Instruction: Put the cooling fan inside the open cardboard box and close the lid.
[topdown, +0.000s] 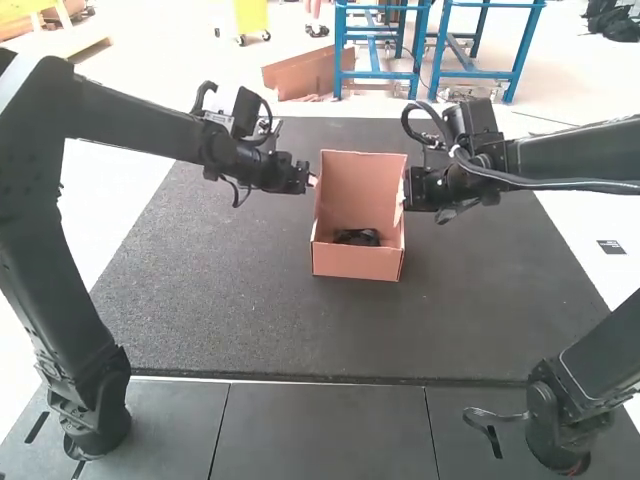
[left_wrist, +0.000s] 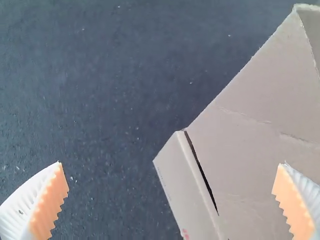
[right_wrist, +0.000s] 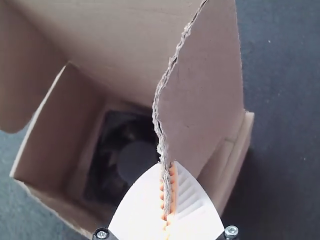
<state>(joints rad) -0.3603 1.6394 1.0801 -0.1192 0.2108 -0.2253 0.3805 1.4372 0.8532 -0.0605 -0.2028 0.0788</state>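
Matting (topdown: 220, 300), dark and grainy, covers the bench. At its middle stands the cardboard box (topdown: 357, 258), open on top, with the cooling fan (topdown: 356, 237) lying flat on its floor. Behind the fan the lid (topdown: 362, 185) stands upright. The right gripper (topdown: 405, 195) is clamped on a ragged-edged side flap (right_wrist: 210, 90) on the box's right. The left gripper (topdown: 310, 180) hangs just beside the lid's left edge, its fingers spread wide.

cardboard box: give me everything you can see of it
Brown corrugated cardboard box, upright on the black mat, open: its lid stands up at the rear. A black cooling fan lies flat inside. The right gripper is shut on a ragged-edged side flap; the left gripper is open by the opposite side, contact unclear.
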